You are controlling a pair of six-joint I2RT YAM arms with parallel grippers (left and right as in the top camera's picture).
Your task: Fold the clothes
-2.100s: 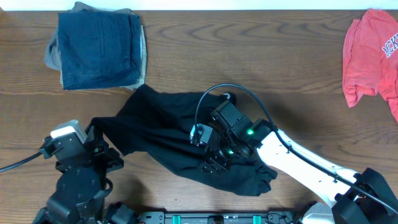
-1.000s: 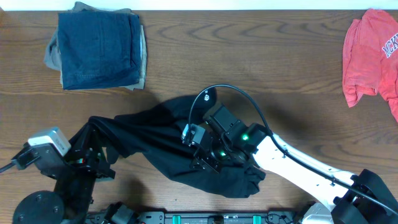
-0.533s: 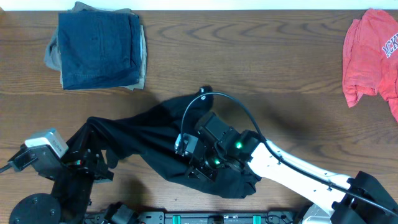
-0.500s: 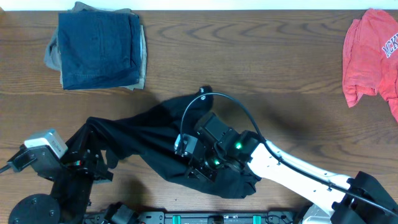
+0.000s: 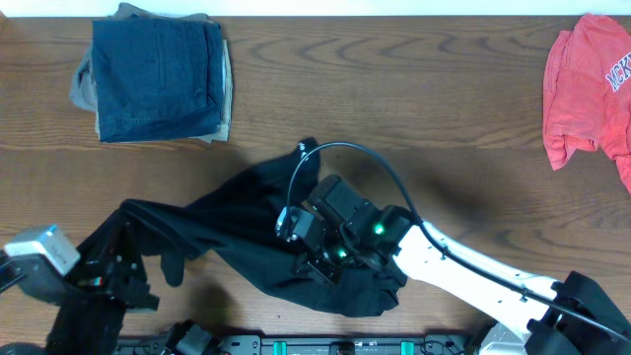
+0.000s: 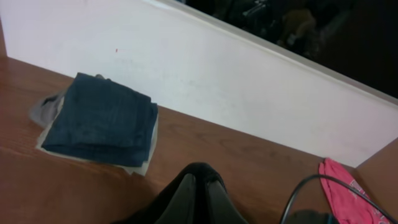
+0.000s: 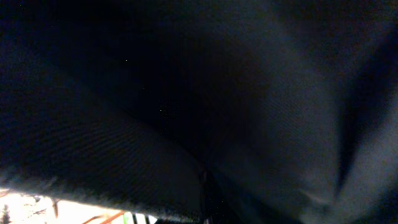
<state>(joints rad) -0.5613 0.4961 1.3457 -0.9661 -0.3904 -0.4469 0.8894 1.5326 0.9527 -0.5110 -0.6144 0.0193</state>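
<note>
While the overhead cam takes in both arms, each wrist cam adds sth it can't. From above, the black garment (image 5: 242,222) lies crumpled on the table (image 5: 424,108) btwn the two claws. One end is drawn out taut to the left claw (image 5: 120,219), and the bulk is bunched under and around the right claw (image 5: 314,264). A black cable (image 5: 367,153) loops just behind the right claw.

L wrist cam: the left claw (image 6: 200,194) has its fingers pinched together on a ridge of the black garment. Overhead can't confirm that grip, as arm and cloth are both black there. Ahead of this claw, to its left, sits the jeans stack (image 6: 99,127). To its right is an edge of the red shirt (image 6: 341,194), w/ a white wall (image 6: 217,81) behind, barely a strip from above.

R wrist cam: mostly black garment fabric pressed close to the lens, no fingers visible. Can't tell if the right claw is open or closed.
</note>
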